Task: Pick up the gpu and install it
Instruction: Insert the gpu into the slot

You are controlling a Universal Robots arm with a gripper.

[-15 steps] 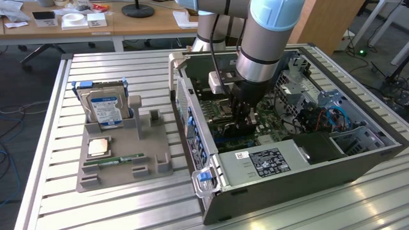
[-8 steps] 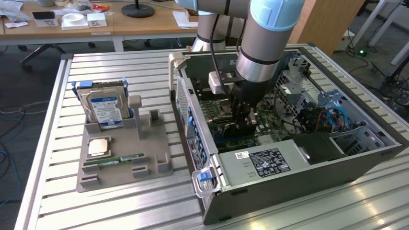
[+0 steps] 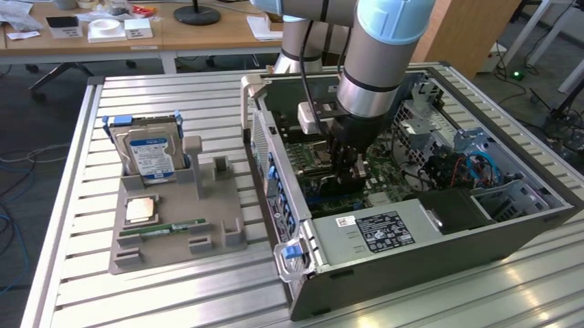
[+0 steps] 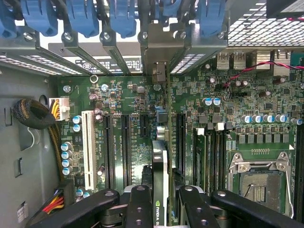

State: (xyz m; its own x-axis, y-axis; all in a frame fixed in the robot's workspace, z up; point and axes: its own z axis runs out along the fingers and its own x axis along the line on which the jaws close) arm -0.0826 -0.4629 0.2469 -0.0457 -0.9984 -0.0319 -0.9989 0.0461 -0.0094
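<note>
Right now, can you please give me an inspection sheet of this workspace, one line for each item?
Surface: slatted metal table, carrying a grey parts holder and an open computer case.
Job's things: the gpu stands on edge over the motherboard, its silver bracket at the rear slot openings; whether it is seated cannot be told.
Clutter: a hard drive, a CPU and a RAM stick sit in the holder.
Grippers: the gripper is shut on the gpu, inside the case.
Cables: red, black and blue wires inside the case; more lie on the floor at the exterior view's left.
Surroundings: wooden desks with small items behind.
</note>
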